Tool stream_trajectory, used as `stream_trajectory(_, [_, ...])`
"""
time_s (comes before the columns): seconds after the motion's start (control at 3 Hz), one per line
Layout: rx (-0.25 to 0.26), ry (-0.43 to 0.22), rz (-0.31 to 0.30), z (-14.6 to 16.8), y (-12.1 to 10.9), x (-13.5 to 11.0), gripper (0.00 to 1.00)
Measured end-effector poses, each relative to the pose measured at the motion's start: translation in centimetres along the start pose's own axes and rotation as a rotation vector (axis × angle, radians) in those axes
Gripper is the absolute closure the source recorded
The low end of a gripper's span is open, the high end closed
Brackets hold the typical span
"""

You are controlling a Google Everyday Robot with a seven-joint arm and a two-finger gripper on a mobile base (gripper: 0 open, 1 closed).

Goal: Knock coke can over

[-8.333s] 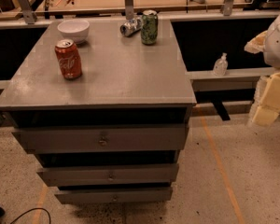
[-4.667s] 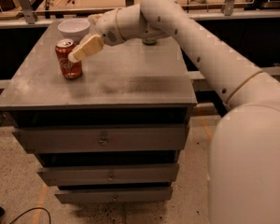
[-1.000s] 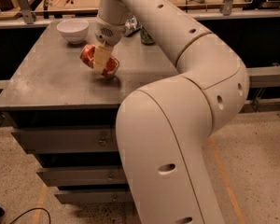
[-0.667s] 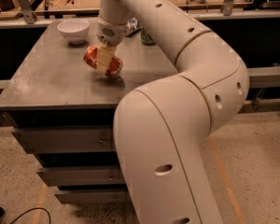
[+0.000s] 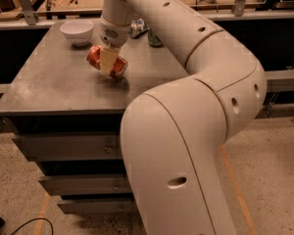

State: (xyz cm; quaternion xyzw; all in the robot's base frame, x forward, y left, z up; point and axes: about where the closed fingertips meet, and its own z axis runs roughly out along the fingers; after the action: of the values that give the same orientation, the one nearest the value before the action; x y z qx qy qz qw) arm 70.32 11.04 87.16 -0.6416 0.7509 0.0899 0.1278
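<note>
The red coke can (image 5: 95, 58) lies tilted, nearly on its side, on the grey cabinet top (image 5: 54, 82), left of the middle. My gripper (image 5: 108, 60) reaches down from the big white arm and sits across the can's middle. A cream finger (image 5: 108, 58) lies over the can's front face. The can's silver top is hidden.
A white bowl (image 5: 77, 31) stands at the back left of the top. A green can (image 5: 154, 38) and a silver can (image 5: 137, 27) are at the back, partly behind my arm. The cabinet has drawers below. A workbench runs behind.
The can stood upright at first; my arm reached in and it has tipped over to the right. In the last second the can and gripper shifted only slightly.
</note>
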Motion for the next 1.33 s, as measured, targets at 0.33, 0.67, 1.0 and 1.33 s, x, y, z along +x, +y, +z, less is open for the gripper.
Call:
stream_trajectory(0.33, [0.023, -0.033, 0.003, -0.4, 0.1, -0.5, 0.00])
stream_trajectory(0.67, [0.068, -0.079, 0.038, -1.6, 0.3, 0.1, 0.00])
stream_trajectory(1.0, [0.121, -0.221, 0.051, -5.7, 2.7, 1.0, 0.00])
stream_trajectory(1.33, [0.206, -0.406, 0.011, -12.4, 8.6, 1.2, 0.00])
